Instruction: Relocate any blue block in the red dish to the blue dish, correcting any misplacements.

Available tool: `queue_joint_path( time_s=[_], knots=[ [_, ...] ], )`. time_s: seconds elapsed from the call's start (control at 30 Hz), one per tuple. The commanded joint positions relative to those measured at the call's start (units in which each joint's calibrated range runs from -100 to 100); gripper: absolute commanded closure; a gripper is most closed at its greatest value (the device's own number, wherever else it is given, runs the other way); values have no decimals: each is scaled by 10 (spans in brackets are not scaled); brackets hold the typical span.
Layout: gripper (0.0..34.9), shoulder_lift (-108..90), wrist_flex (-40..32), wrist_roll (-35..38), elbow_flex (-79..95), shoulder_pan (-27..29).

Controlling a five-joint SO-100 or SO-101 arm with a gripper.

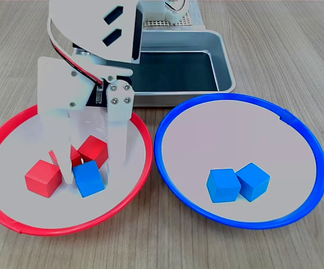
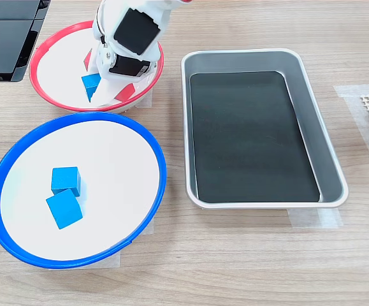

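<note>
Straddling blue block [image 1: 88,178] in red dish [image 1: 16,224], end effector [image 1: 92,168] open; close squarely, avoiding the red cube [image 1: 43,178] left in the first exterior view.

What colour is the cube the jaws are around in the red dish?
Bright blue: the blue block, tilted among red cubes in the red dish. Clearest in the first exterior view.

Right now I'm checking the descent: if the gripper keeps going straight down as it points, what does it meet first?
Most likely the blue block between its fingers, then the red dish floor beneath; exact depth is unclear.
</note>
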Motion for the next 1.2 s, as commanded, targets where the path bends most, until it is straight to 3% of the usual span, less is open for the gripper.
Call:
queue_joint_path(
  time_s=[0.0,0.87,1.0,1.17],
  knots=[
    [211,5,18,-11,6,5],
    [218,45,37,-44,-32,-13],
    [257,54,36,-44,-39,-13],
    [346,50,52,-47,-36,-13]
  ],
)
